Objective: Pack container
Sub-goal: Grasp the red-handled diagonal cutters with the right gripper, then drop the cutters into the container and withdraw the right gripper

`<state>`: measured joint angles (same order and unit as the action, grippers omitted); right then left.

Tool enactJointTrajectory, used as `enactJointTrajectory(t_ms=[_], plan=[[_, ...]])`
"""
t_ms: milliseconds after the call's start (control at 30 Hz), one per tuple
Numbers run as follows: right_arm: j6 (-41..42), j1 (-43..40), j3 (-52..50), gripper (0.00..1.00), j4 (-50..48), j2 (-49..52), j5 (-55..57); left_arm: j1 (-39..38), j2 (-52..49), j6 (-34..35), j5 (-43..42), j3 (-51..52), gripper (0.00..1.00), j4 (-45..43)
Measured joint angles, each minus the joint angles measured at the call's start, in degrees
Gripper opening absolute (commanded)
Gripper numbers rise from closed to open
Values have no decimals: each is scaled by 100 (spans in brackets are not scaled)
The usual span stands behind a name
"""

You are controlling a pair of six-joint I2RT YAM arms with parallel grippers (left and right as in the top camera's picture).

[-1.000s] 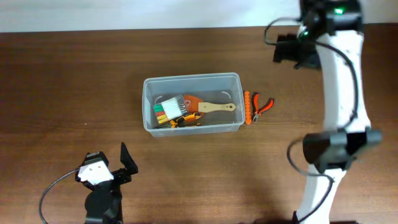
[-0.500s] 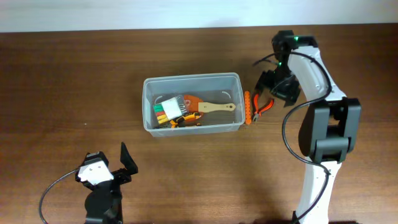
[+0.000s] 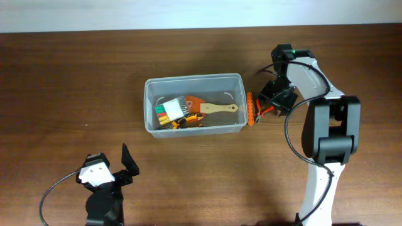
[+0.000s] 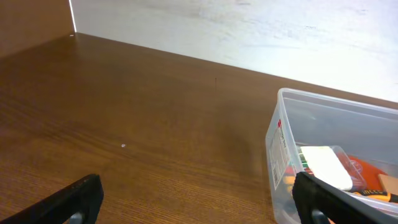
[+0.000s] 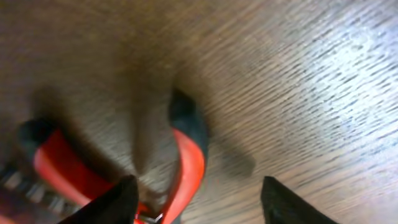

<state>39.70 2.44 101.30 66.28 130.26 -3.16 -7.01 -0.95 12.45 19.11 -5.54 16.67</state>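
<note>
One container, wall label too small to read; right gripper jaws wide around one red pliers handle; left gripper jaws wide, empty.

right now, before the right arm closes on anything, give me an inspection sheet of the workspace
surface: brown wooden table, no spills seen
job's things: container at centre, upright, holding a case of coloured bits and a wooden-handled tool; red-handled pliers and an orange tool lie outside, right of it
clutter: nothing seen
grippers: left gripper open and empty, near the front edge; right gripper open, low over the pliers
cables: black cable looping at front left; second cable looping at right
surroundings: pale wall beyond the table's far edge
</note>
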Motion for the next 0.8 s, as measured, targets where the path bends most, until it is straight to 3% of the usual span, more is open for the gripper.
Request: enactJointTrajectory(t_ms=[333, 800], plan=[[205, 0, -66, 6, -63, 0, -17, 0, 0, 0, 0, 0, 99, 0], [-105, -197, 144, 4, 271, -127, -15, 0, 0, 0, 0, 0, 99, 0]])
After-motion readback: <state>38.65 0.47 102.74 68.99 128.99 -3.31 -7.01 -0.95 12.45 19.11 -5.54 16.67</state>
